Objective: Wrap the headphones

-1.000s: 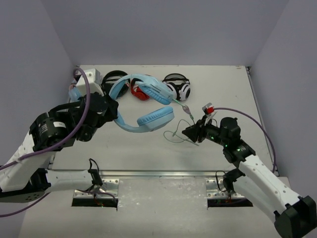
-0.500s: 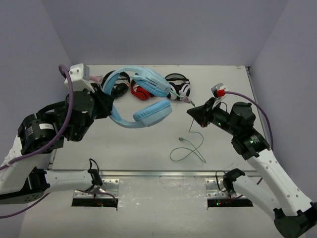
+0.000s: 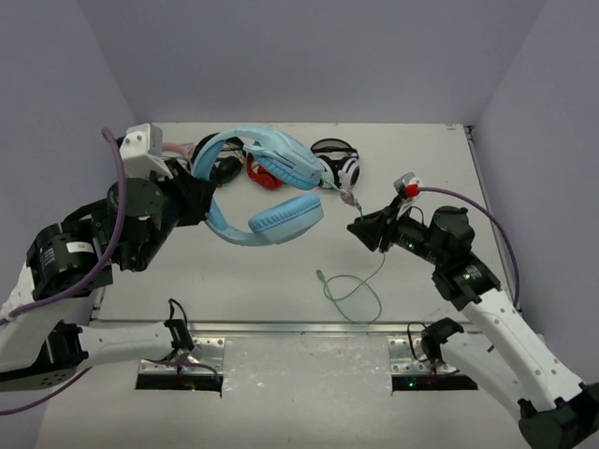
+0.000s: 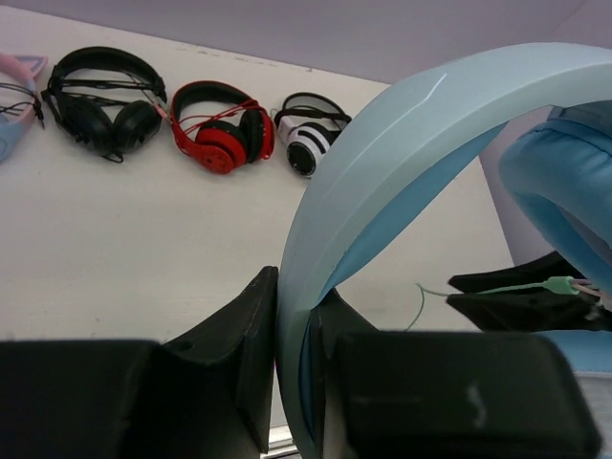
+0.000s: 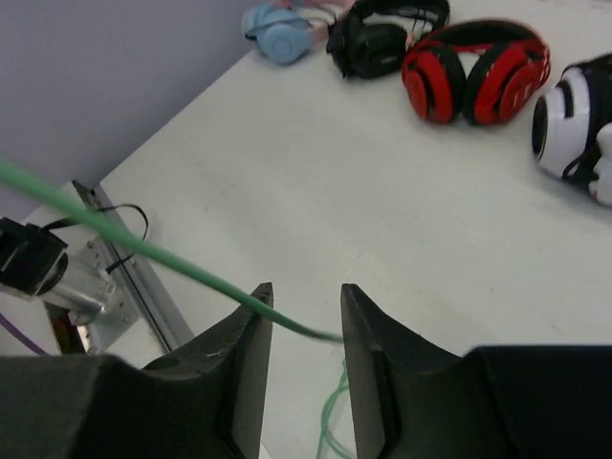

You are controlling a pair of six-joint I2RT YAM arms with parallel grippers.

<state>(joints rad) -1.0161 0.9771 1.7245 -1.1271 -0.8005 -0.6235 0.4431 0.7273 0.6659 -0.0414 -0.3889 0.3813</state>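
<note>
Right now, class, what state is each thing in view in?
headphones: lifted off the table, headband clamped.
left gripper: shut on the headphones.
right gripper: open around the cable.
cable: unwrapped, trailing loose onto the table.
red headphones: lying on the table.
black headphones: lying on the table.
white-and-black headphones: lying on the table.

Both arms had white shell links and black joint housings: the left arm (image 3: 70,257), the right arm (image 3: 505,327). A purple cable (image 3: 116,178) ran along each. The left wrist carried a white camera block (image 3: 138,145), the right a small red cap (image 3: 412,187). Green lights (image 3: 458,278) glowed on the right arm. The jaws were matte black wedges.
</note>
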